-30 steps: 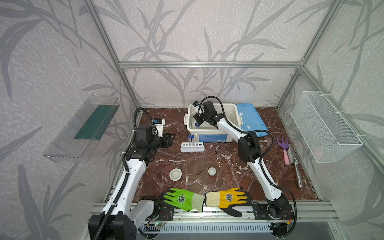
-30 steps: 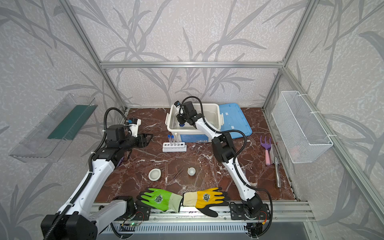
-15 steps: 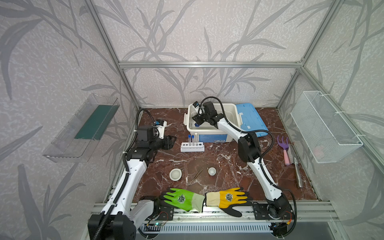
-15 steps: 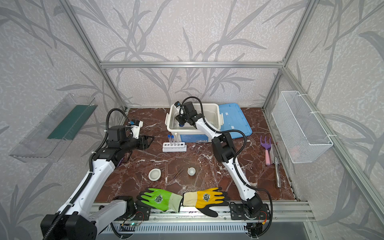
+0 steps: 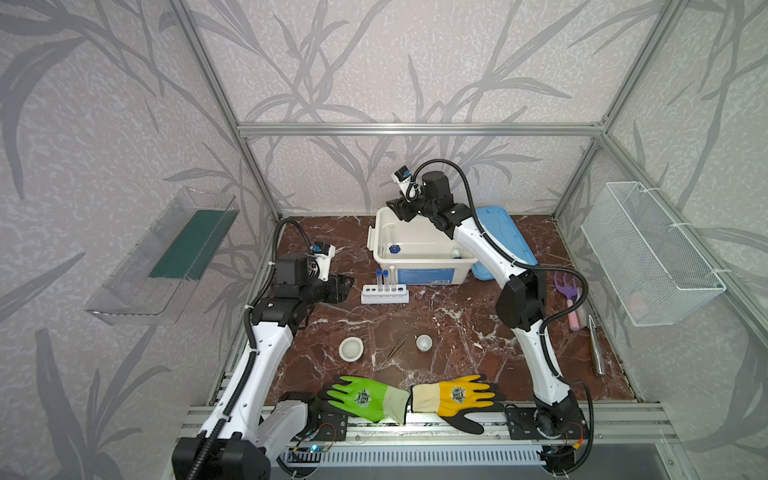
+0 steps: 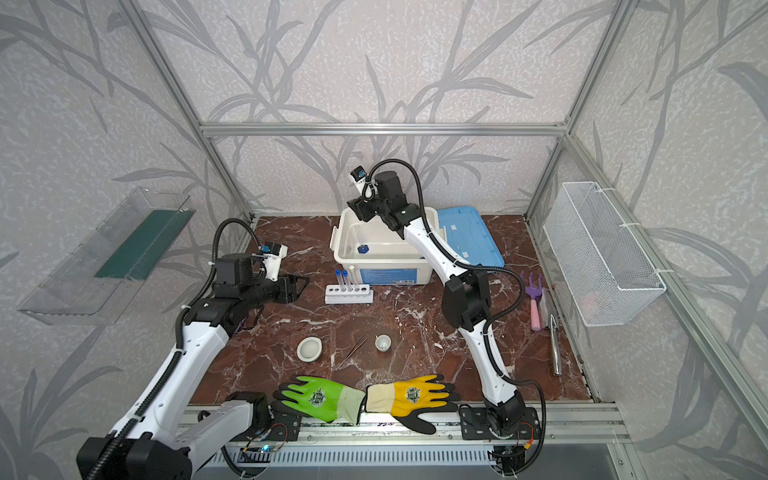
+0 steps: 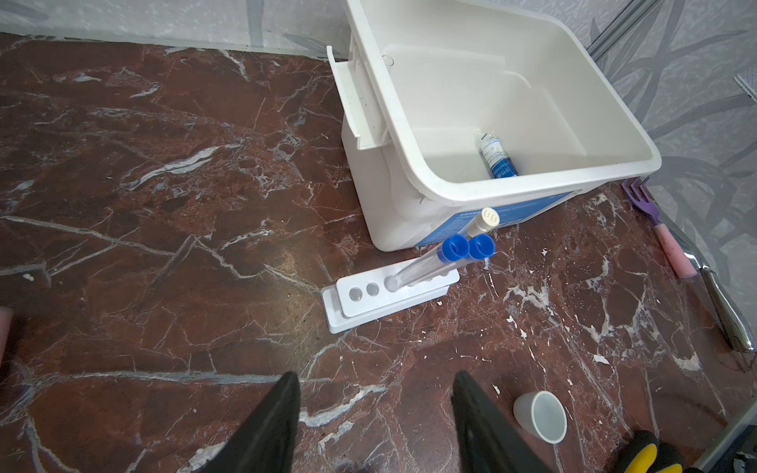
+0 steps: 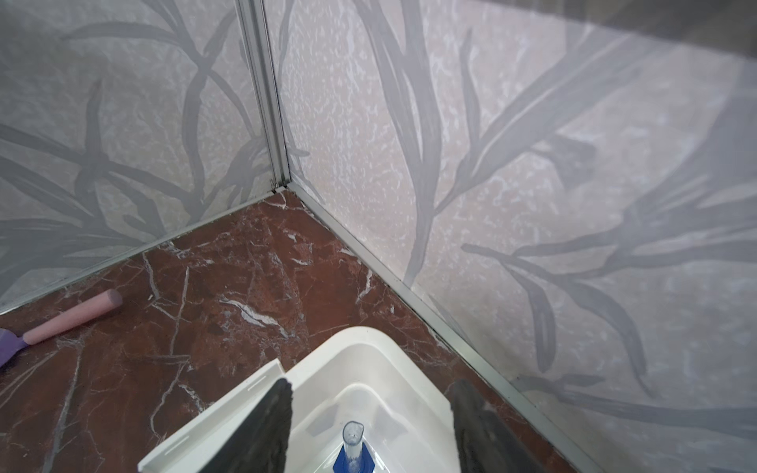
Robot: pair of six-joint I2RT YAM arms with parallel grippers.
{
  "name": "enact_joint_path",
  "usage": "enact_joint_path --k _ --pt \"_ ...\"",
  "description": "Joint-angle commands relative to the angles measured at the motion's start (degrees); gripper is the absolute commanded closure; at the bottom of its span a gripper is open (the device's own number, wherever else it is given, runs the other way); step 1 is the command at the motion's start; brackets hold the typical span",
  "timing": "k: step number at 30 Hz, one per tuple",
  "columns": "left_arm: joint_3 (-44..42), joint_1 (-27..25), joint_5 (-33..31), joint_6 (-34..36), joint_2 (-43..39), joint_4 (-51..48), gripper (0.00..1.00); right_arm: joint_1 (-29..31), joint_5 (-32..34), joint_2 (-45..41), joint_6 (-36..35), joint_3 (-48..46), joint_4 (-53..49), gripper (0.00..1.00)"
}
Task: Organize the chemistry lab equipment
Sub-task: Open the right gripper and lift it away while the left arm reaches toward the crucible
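Open marble tabletop [image 5: 457, 320] at frame centre
Test-tube rack [image 5: 385, 293] and white bin [image 5: 419, 262] crowd upper middle; gloves [image 5: 365, 398] line the lower edge

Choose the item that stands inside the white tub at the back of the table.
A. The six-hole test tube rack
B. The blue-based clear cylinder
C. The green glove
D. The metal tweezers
B: the blue-based clear cylinder stands upright inside the white tub, near its left wall in both top views, and the right wrist view looks down on its open top.
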Motion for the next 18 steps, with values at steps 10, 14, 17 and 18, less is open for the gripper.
enact_joint_path --k 10,14,17,18 --pt "6.7 -13.2 -14.9 18.2 -1.6 -22.3 0.39 -0.8 0.9 -29.2 1.9 -32.2 5.9 0.38" --pt "8.4 -14.0 -16.7 21.0 0.0 -30.1 0.37 -1.3 1.3 -38.2 3.6 -43.4 7.9 0.38" --pt "7.3 -14.0 -18.8 23.0 -1.8 -33.3 0.35 -2.3 1.0 -42.9 6.7 -51.3 11.3 0.38" --pt "7.2 -14.0 -19.1 23.5 -1.8 -34.7 0.35 -2.6 0.9 -44.0 7.5 -53.6 12.5 0.38"
